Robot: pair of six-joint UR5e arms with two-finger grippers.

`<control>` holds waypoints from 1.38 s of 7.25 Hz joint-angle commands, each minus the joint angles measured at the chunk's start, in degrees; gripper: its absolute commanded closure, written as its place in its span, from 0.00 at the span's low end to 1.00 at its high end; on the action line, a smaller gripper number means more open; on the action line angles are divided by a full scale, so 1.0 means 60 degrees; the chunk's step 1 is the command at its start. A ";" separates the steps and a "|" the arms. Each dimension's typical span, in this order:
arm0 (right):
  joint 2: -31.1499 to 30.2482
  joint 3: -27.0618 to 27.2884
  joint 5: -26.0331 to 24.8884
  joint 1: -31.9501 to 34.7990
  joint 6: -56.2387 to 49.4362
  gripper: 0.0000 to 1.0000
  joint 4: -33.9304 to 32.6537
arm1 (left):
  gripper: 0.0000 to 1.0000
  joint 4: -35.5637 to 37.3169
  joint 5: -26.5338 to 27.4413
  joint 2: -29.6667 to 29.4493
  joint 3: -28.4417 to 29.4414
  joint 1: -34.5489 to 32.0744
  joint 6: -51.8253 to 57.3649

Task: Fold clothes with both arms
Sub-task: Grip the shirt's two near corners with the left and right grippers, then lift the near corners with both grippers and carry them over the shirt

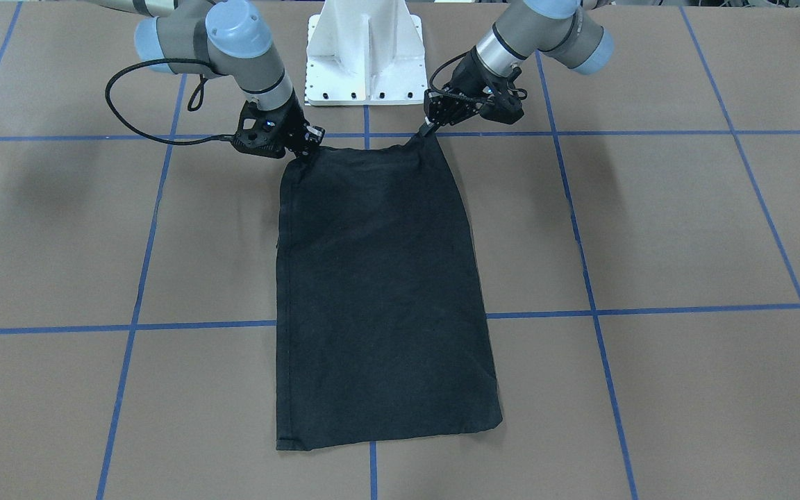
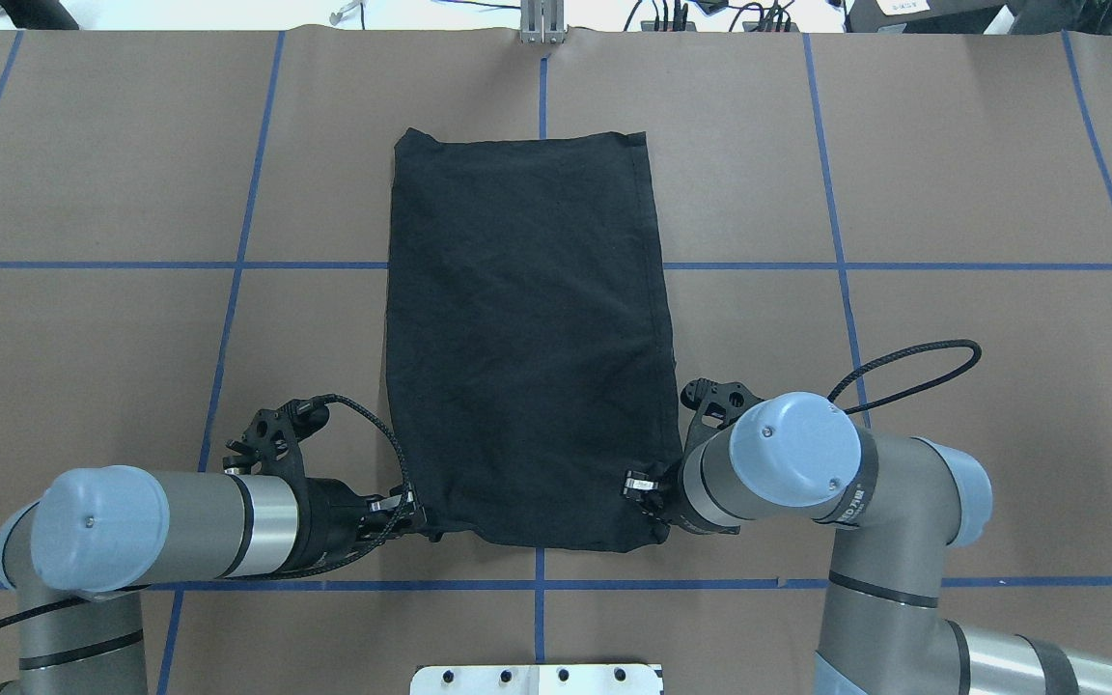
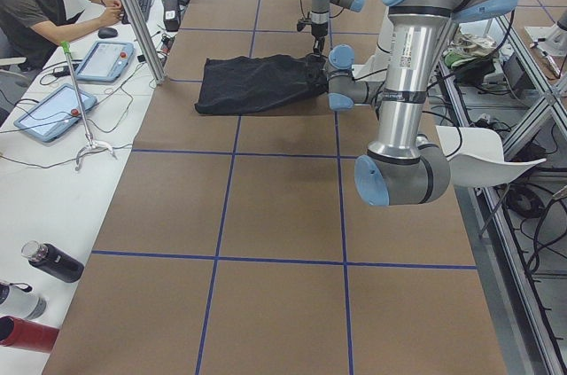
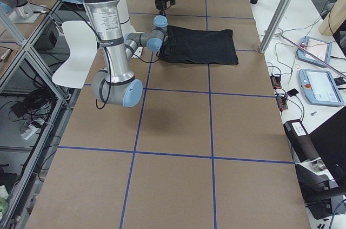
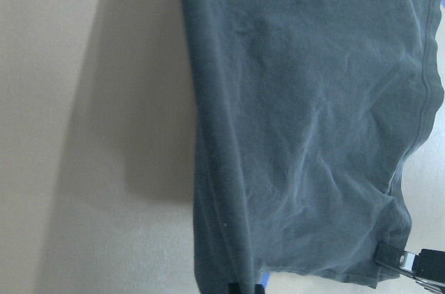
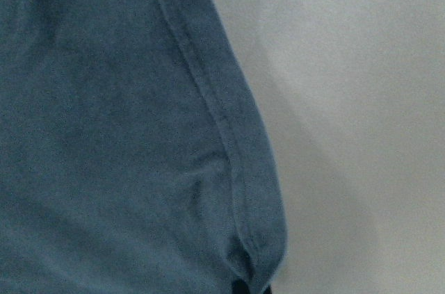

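Observation:
The clothes are one black T-shirt [image 1: 379, 292] [image 2: 527, 338], folded into a long rectangle with only plain black showing. It lies flat on the brown table, its short edge toward the robot's base. My left gripper [image 1: 430, 129] [image 2: 426, 526] is shut on one near corner, which rises slightly off the table. My right gripper [image 1: 310, 149] [image 2: 648, 494] is shut on the other near corner. The left wrist view shows the shirt [image 5: 313, 134] running down to the fingertips at the frame's bottom. In the right wrist view the hemmed corner [image 6: 257, 252] ends at the bottom edge.
The white pedestal base [image 1: 365, 55] stands just behind the grippers. Blue tape lines [image 1: 594, 312] grid the brown table. In the exterior left view a person [image 3: 35, 3] sits at a side desk with tablets [image 3: 53, 111] and bottles [image 3: 53, 261].

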 commanded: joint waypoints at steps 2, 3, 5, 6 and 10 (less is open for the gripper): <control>-0.0993 0.0536 0.1392 -0.0057 0.0087 1.00 0.1204 | 1.00 0.0174 -0.0068 0.0140 -0.0247 0.0034 -0.0020; -0.0963 0.0565 0.1539 -0.0115 0.0117 1.00 0.1204 | 1.00 0.0174 -0.0068 0.0140 -0.0248 0.0122 -0.0020; -0.0992 0.0711 0.2210 -0.0131 0.0233 1.00 0.1204 | 1.00 0.0174 -0.0083 0.0300 -0.0320 0.0384 -0.0020; -0.1036 0.0872 0.2272 -0.0290 0.0655 1.00 0.1204 | 1.00 0.0188 -0.0083 0.0345 -0.0335 0.0662 -0.0020; -0.1225 0.1427 0.2448 -0.0657 0.0776 1.00 0.1204 | 1.00 0.1139 -0.1123 0.1063 -0.1843 0.1351 -0.0412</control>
